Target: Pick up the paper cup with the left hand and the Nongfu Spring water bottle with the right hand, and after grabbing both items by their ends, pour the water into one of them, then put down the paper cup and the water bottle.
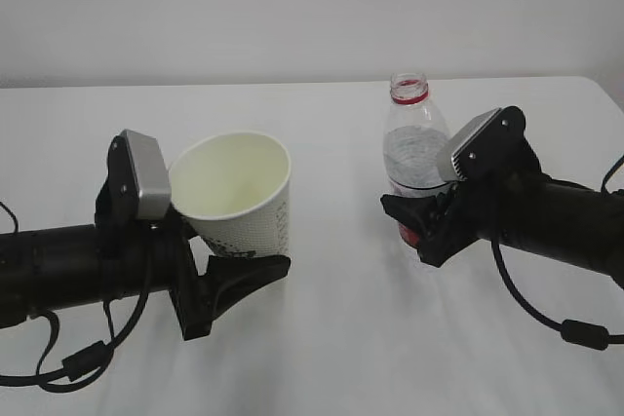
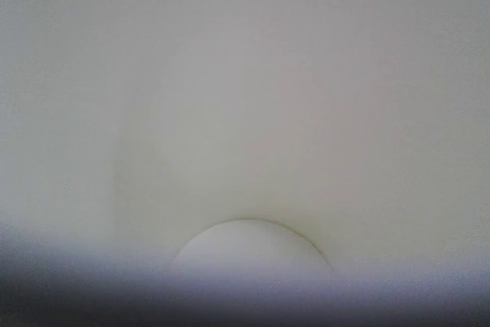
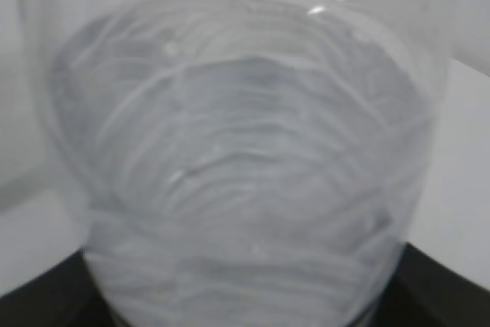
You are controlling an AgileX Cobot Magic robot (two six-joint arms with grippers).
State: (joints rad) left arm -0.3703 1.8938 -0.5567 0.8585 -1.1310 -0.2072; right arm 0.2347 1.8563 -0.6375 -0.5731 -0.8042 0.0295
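Gripping paper cup point(image 1: 239, 197) and bottle point(image 1: 414, 158), both hands' fingers clamp, well apart.

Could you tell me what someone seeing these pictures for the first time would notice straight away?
Most striking is the white paper cup at left of centre, tilted with its cream inside open to the camera, held at its lower end by the left arm's tool. To the right, an uncapped water bottle with a red neck ring stands upright in the right arm's tool. Both sit over a plain white table.
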